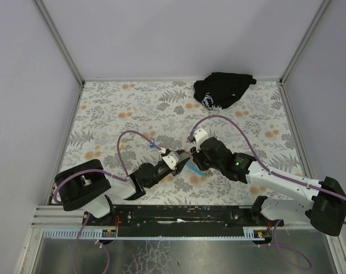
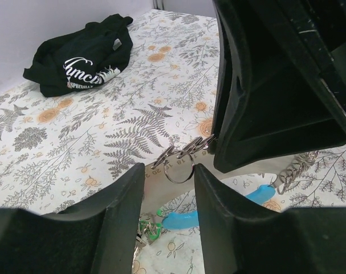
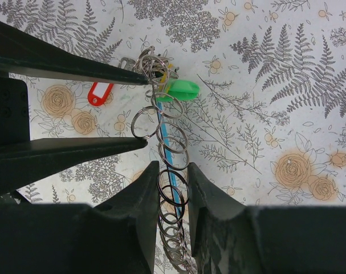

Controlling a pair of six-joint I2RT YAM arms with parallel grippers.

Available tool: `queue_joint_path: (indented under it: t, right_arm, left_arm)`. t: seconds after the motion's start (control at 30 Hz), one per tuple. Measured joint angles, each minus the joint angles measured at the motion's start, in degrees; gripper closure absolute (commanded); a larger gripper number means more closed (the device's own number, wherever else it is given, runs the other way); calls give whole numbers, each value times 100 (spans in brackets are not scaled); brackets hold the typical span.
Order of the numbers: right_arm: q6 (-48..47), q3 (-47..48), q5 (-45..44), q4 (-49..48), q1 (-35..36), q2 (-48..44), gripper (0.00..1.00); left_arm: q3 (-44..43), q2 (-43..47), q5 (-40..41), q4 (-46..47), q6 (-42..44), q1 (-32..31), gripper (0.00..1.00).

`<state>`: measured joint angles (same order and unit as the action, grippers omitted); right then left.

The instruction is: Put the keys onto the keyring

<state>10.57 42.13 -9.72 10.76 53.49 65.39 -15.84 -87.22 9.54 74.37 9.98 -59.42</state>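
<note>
The black-and-white left arm point(image 1: 144, 174) and right arm point(image 1: 275, 180) reach inward and low, with the wrists nearly tip to tip. The left gripper point(image 2: 168, 171) has its black fingers parted. The right gripper point(image 3: 171, 171) is clamped on the metal-ring keyring point(image 3: 171, 225).

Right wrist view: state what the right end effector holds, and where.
The keyring chain, pinched partway along its length by the right end effector.

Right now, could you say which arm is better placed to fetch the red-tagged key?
Probably left: the left fingers, open, sit beside the key, while the right fingers clamp the keyring.
</note>
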Motion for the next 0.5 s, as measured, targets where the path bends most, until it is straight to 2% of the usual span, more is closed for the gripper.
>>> queue_joint_path:
  t: [0.17, 0.33, 0.5]
  right_arm:
    - [0, -17, 28, -55, 0, -4, 100]
    - [0, -52, 39, -83, 0, -4, 100]
    - [4, -66, 70, -85, 0, -4, 100]
  left_arm:
    - [0, 0, -22, 39, 70, 0, 66]
    - [0, -26, -59, 109, 203, -4, 81]
    - [0, -28, -129, 111, 376, -7, 91]
